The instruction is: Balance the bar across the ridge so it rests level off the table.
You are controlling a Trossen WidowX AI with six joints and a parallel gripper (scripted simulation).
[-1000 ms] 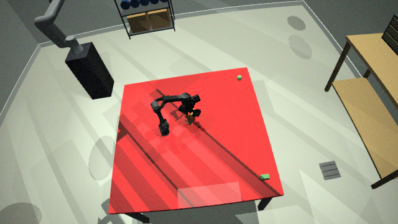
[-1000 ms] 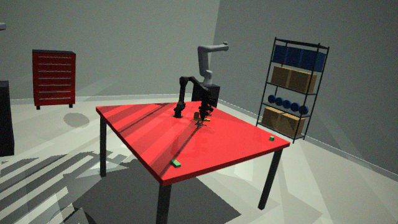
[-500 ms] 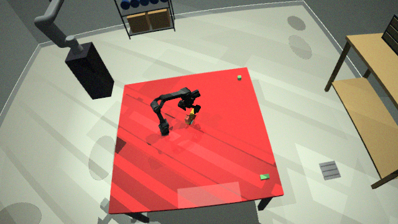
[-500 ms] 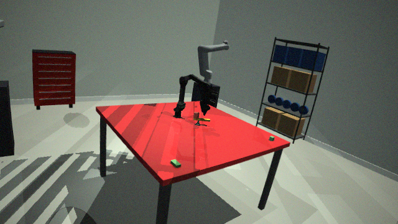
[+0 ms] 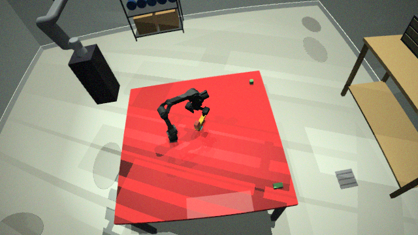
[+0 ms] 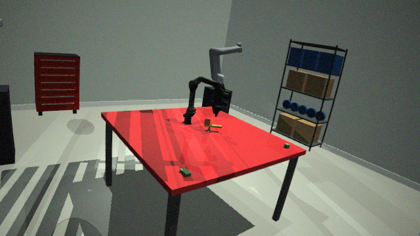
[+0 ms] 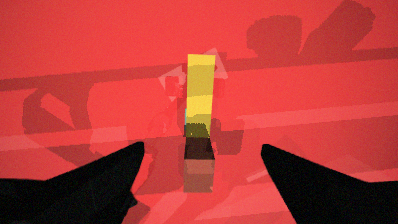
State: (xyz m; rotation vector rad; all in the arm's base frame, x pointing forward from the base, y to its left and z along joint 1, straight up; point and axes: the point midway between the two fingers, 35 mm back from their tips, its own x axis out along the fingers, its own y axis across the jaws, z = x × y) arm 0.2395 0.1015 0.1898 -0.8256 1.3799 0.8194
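Observation:
The yellow bar [image 5: 202,119] [image 6: 215,126] [image 7: 200,80] lies across the small teal ridge [image 6: 209,130], with a reddish-brown block [image 5: 197,125] [image 6: 207,121] [image 7: 199,175] on one end. In the exterior view the bar looks close to level, with both ends above the red table [image 5: 228,130] [image 6: 243,147]; a very slight tilt cannot be ruled out. My gripper [image 5: 198,109] [image 6: 216,115] [image 7: 204,148] is open and empty above the bar. In the wrist view its fingers stand wide on either side of the bar, apart from it. The ridge is mostly hidden under the bar there.
A small green cube [image 5: 251,81] [image 6: 287,145] sits near one table corner. A green block [image 5: 277,185] [image 6: 185,172] lies near another corner. Both are far from the bar. The arm's base stands on the table close to the block end of the bar.

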